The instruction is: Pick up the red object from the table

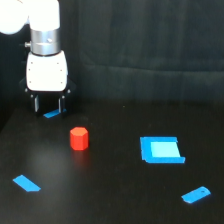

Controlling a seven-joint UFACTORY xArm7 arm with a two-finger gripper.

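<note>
Resting on the table (115,200), the red object (79,138) sits uncontained.

A dark curtain (150,45), hung in soft vertical folds, is seen across the whole back of the scene. Its lower edge is met by a black surface with a slight sheen, on which faint pale reflections are cast at the exterior view's left. No window or lamp is shown
</note>
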